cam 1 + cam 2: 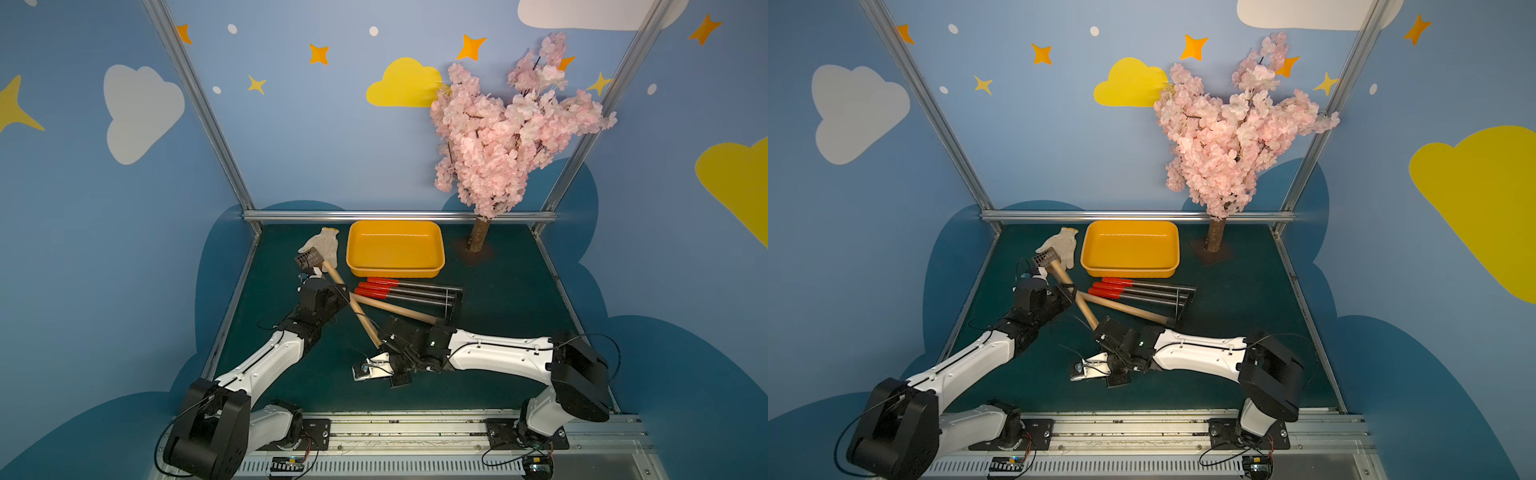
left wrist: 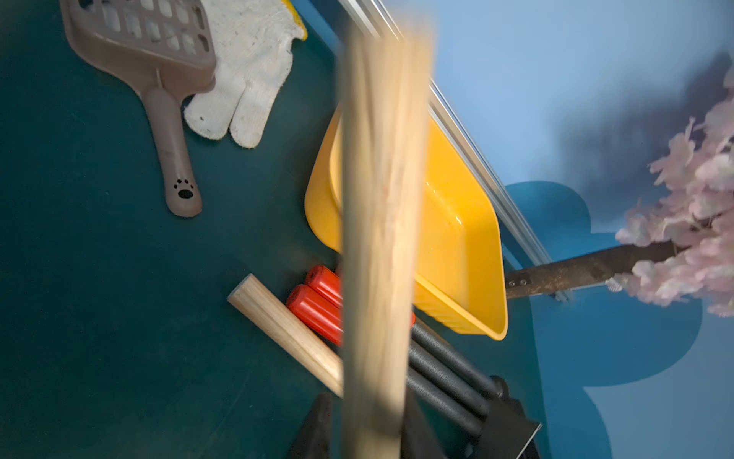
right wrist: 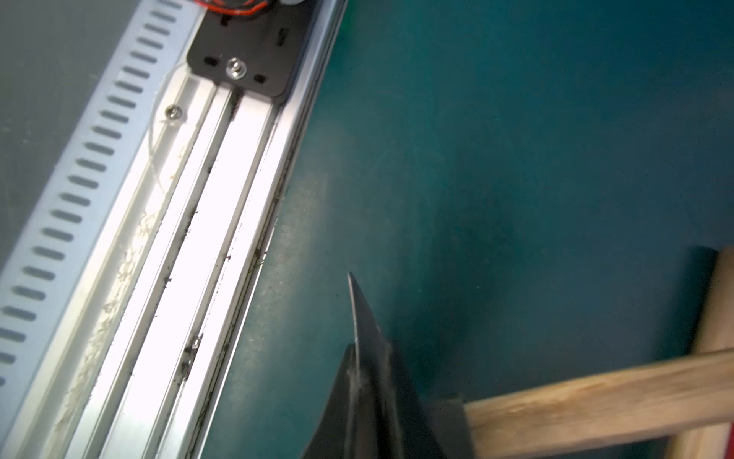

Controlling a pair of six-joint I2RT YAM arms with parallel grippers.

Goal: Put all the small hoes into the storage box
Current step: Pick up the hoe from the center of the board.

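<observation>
The small hoe [image 1: 363, 320] slants across centre frame, below-left of the storage box [image 1: 395, 272] on the desk [image 1: 498, 332]; the right pincer [image 1: 397, 370] clamps its dark blade, while its handle passes between the left pincer [image 1: 338, 286] fingers, grip indeterminable.

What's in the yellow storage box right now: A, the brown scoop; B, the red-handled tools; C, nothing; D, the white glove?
C: the storage box shows only its bare yellow floor in both top views; the white glove and brown scoop lie beside it, and the red-handled tools lie in front.
</observation>
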